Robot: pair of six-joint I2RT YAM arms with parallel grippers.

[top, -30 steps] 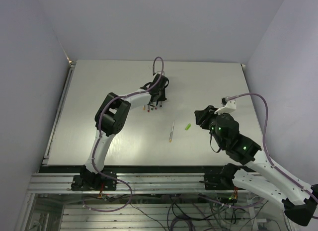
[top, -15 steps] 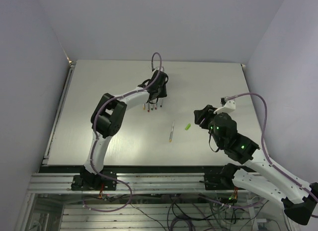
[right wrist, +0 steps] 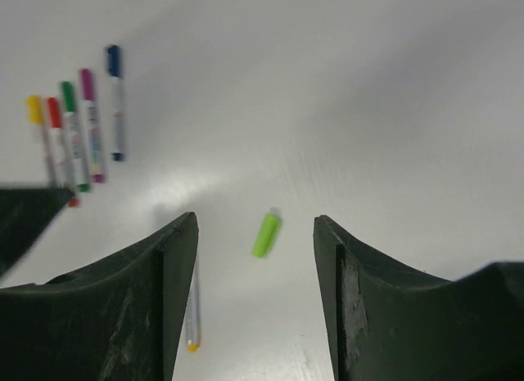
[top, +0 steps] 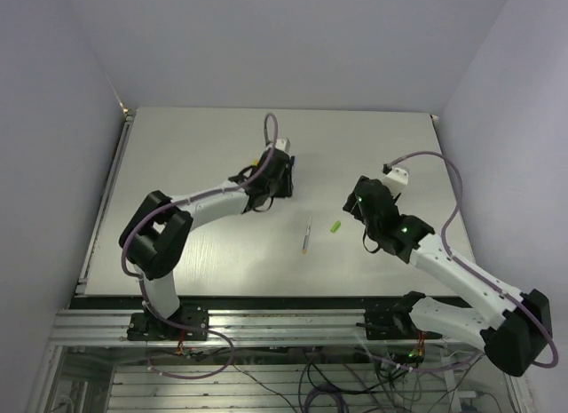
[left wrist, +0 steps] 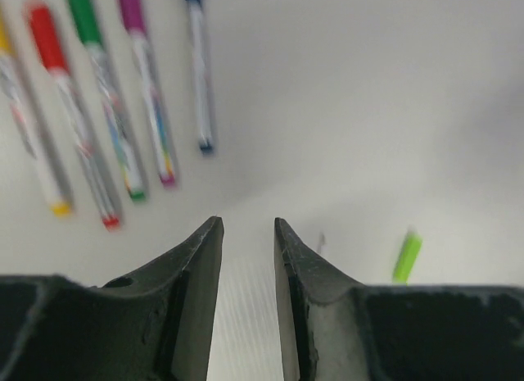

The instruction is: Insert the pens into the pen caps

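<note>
My right arm has stretched forward and my left elbow has swung outward. My right tool [right wrist: 255, 219] is wide apart and empty, near the light green cap [right wrist: 266, 233] and the bare pen [right wrist: 192, 314] on the bench [top: 177, 164]. My left tool [left wrist: 248, 227] is slightly apart and empty, by five capped pens [left wrist: 107, 94].

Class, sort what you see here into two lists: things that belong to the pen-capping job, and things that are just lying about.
Belongs to the job:
- loose pen, uncapped
- light green cap
- five capped pens, in a row
- left gripper, open
- right gripper, open

Just there:
- table
- wall
</note>
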